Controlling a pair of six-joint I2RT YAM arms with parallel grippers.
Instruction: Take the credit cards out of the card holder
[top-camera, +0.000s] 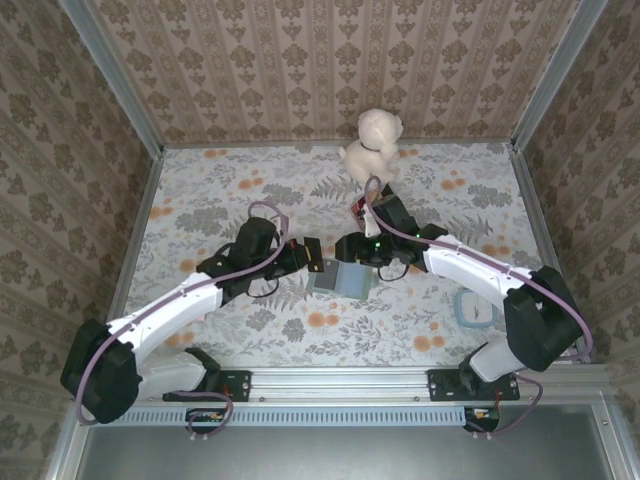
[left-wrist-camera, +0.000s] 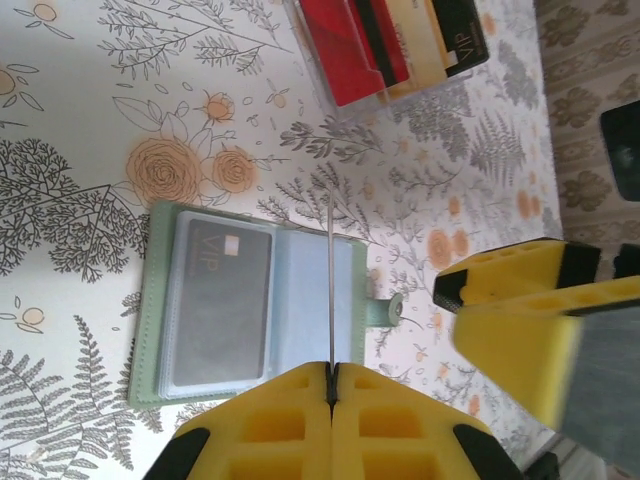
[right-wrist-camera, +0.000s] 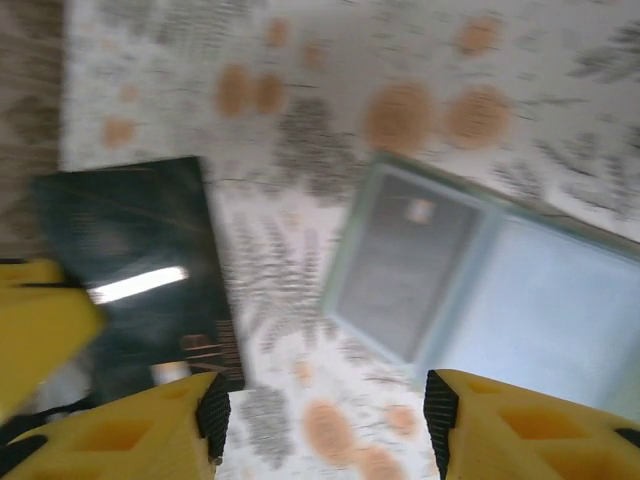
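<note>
The card holder (top-camera: 340, 281) lies open on the floral table between my two arms, sage green with a light blue panel (left-wrist-camera: 308, 300). A grey credit card (left-wrist-camera: 222, 298) sits in its clear sleeve. My left gripper (left-wrist-camera: 332, 370) is shut on a dark credit card (top-camera: 316, 255), seen edge-on as a thin line (left-wrist-camera: 331, 270) and held above the holder. This black card (right-wrist-camera: 140, 280) hangs left of the holder (right-wrist-camera: 470, 280). My right gripper (right-wrist-camera: 325, 410) is open with nothing between its fingers, hovering well above the holder's far edge; its yellow fingers (left-wrist-camera: 520, 330) show beside the holder's snap tab (left-wrist-camera: 386, 312).
A clear tray with red, yellow and black cards (left-wrist-camera: 390, 45) stands beyond the holder, by my right arm (top-camera: 357, 208). A white stuffed dog (top-camera: 372, 140) sits at the back. A pale blue-rimmed object (top-camera: 475, 310) lies at the right front. Patterned walls enclose the table.
</note>
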